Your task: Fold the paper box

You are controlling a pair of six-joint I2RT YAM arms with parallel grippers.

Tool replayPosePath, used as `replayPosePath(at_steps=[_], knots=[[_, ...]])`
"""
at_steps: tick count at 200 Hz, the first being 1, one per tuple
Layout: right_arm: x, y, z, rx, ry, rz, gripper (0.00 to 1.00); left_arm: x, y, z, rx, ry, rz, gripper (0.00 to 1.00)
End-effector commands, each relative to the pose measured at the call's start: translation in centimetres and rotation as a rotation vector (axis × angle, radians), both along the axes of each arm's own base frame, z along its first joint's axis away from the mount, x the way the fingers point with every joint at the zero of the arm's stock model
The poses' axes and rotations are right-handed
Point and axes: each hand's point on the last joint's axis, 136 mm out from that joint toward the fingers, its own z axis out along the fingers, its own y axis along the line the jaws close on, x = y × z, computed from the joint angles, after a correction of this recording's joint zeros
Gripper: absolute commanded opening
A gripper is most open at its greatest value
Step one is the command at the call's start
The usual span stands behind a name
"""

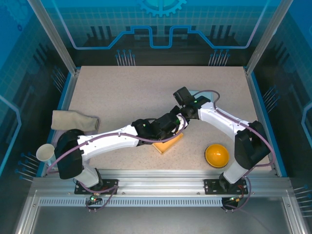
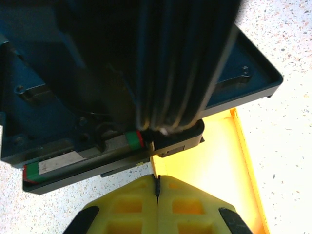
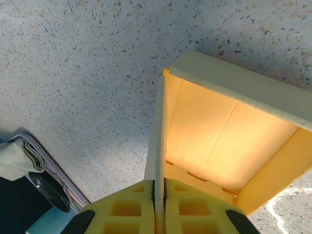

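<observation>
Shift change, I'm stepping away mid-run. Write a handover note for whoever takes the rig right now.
Left gripper: shut, apparently on a thin wall of the paper box.
Right gripper: shut on another wall of it.
The box is held up over the centre-front of the table, interior facing up.
Done: at least three walls stand upright.
Left: probably tuck and lock the remaining flaps, then release.

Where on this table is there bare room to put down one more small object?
Widest: the far half of the table, between its far edge and the paper box. Smaller: the front strip between the box and the orange dome. Crowded: the centre, where the left gripper and right gripper pinch the box, and the left side by the cloth and cup.
</observation>
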Motion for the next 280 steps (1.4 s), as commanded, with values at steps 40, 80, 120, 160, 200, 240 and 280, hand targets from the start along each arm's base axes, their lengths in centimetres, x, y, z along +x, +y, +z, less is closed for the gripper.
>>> replayPosePath(at_steps=[40, 80, 120, 160, 200, 240, 280], knots=[[-1.2, -3.1, 0.7, -0.066, -0.003, -0.08, 0.0, -0.1, 1.1, 1.9, -0.035, -0.046, 0.033, 0.15], [-1.0, -4.8, 1.1, -0.078, -0.017, -0.161, 0.0, -0.7, 2.1, 3.5, -0.108, -0.055, 0.059, 0.25], [-0.5, -5.9, 1.6, -0.07, -0.032, -0.22, 0.0, -1.3, 3.5, 4.7, -0.159, -0.06, 0.091, 0.31], [1.3, -6.7, 3.0, -0.035, -0.123, -0.262, 0.0, 1.1, 8.4, 6.6, -0.356, 0.015, 0.368, 0.39], [2.1, -7.6, 4.2, -0.039, -0.18, -0.31, 0.0, 2.8, 14.1, 7.6, -0.714, 0.194, 0.798, 0.49], [2.9, -7.8, 4.2, 0.001, -0.237, -0.382, 0.0, 3.2, 11.2, 4.2, -0.934, 0.494, 1.037, 0.58], [2.8, -7.5, 3.4, 0.053, -0.221, -0.447, 0.0, 4.6, 8.3, 2.1, -1.044, 0.643, 1.143, 0.62]])
